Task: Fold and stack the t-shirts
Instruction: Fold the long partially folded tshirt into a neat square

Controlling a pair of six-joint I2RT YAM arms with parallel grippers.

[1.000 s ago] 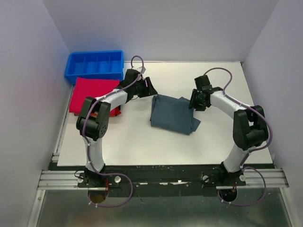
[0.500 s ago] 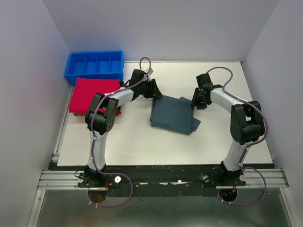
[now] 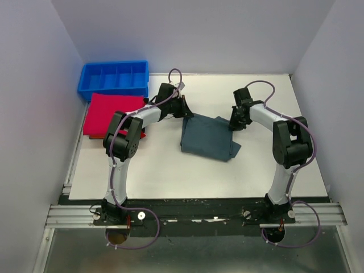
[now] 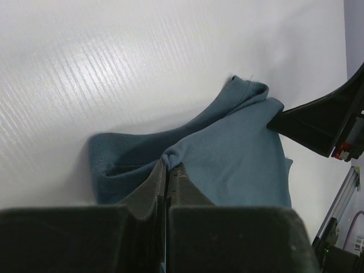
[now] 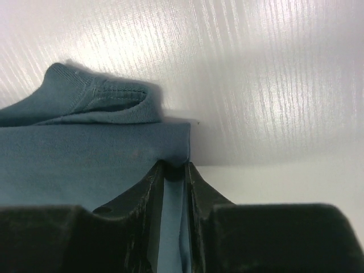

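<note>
Top external view: a grey shirt (image 3: 207, 138) lies partly folded at mid tabletop (image 3: 170, 165). It looks soft, light and limp, best held by its far corners. The left tool (image 3: 185, 109) is pinched shut on the far left corner. The right tool (image 3: 234, 122) is narrow on the far right corner, cloth between its fingers. A red shirt (image 3: 108, 111) and a blue tray (image 3: 114, 77) lie far left, out of the way.
</note>
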